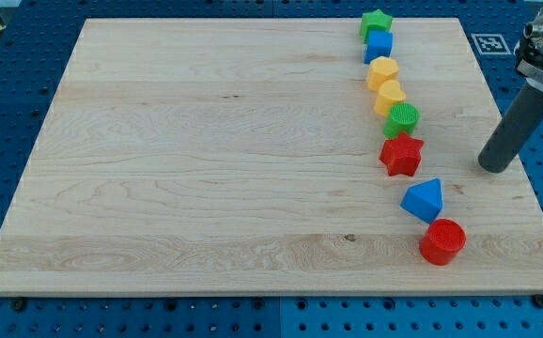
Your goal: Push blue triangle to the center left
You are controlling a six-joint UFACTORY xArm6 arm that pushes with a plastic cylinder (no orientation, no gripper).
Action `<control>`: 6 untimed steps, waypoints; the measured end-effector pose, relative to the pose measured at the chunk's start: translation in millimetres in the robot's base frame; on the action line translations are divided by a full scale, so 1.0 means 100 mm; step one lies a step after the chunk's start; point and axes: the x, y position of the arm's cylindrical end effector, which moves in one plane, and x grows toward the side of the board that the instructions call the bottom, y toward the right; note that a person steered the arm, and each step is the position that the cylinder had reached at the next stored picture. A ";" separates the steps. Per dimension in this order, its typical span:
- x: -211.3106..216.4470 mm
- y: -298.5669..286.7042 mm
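The blue triangle (425, 199) lies on the wooden board (206, 160) at the view's lower right, in a column of blocks. It sits just above a red cylinder (442, 241) and below a red star (402, 154). My tip (495, 167) rests on the board to the right of the red star, up and to the right of the blue triangle, with a clear gap between them.
The column runs upward from the red star: a green cylinder (403, 119), a yellow block (390, 96), a yellow hexagon (382, 71), a blue cube (379, 45) and a green star (376, 23). The board's right edge is near my tip.
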 end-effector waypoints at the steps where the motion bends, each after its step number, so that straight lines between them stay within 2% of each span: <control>1: 0.00 0.00; 2: 0.06 0.00; 3: 0.45 0.00; 4: 0.65 -0.01; 5: 0.65 -0.04; 6: 0.65 -0.35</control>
